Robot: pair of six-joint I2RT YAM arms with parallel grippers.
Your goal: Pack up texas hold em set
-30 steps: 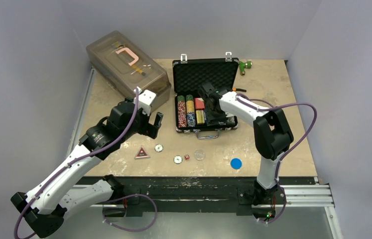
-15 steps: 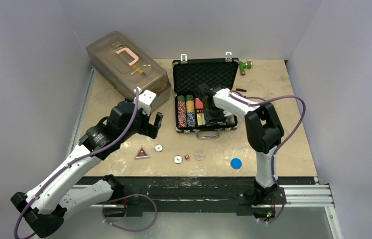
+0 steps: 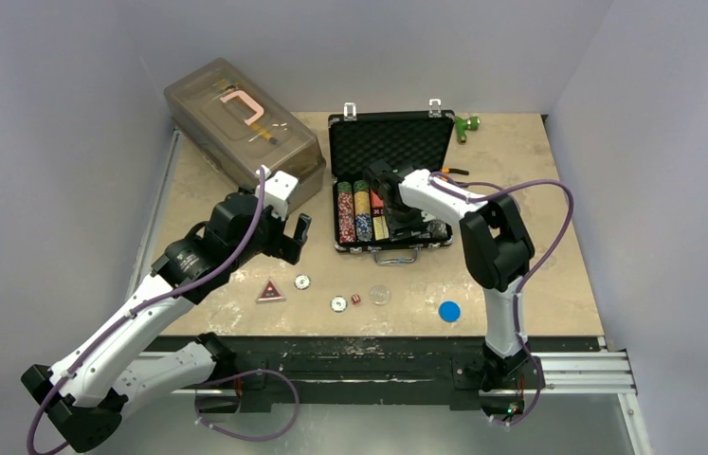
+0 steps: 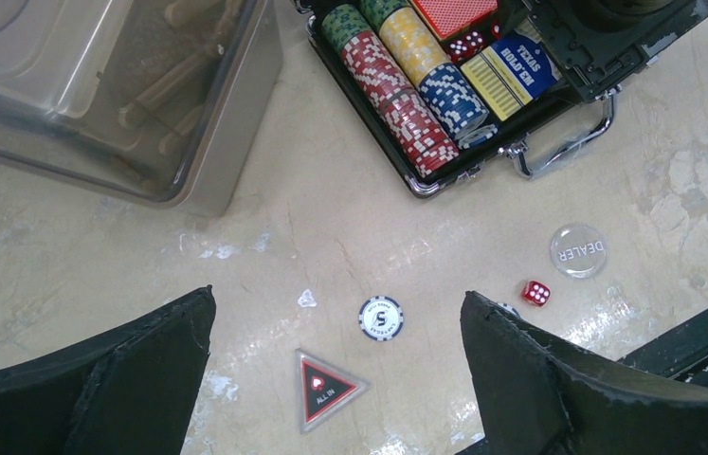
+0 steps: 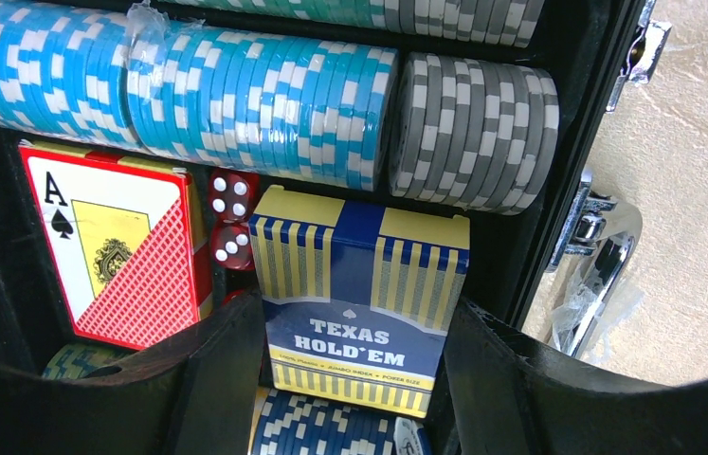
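Over the last second the right arm shifts slightly left while its gripper stays over the open case [image 3: 390, 142], which lies mid-table toward the far edge with its lid laid back. The right gripper [image 5: 354, 327] now sits over the card slot in the tray's middle. Its jaws stand about half wide, one finger on each long side of the blue deck [image 5: 361, 303], and they look closed on it. The deck lies in the slot beside the red deck [image 5: 122, 256] and two dice [image 5: 231, 223], with rows of chips [image 5: 255, 95] on the far side. Whether it is fully seated cannot be told. The shift suggests the deck is being set into its place, so the cards are nearly packed. The left arm has not moved. The left gripper [image 4: 338, 299] hangs wide and empty above the loose pieces along the near edge. These are a chip [image 4: 381, 318], the all-in marker [image 4: 324, 389], a die [image 4: 535, 293], the dealer disc [image 4: 578, 249], a second chip [image 3: 338, 303] and a blue disc [image 3: 449, 311]. All of these are still outside the case, so much of the packing remains, and the lid cannot close while the right arm is inside. A grey box [image 3: 236, 128] fills the far left corner, just beside the left arm and well clear of the loose pieces. A small green thing [image 3: 466, 123] lies at the far edge, right of the lid.
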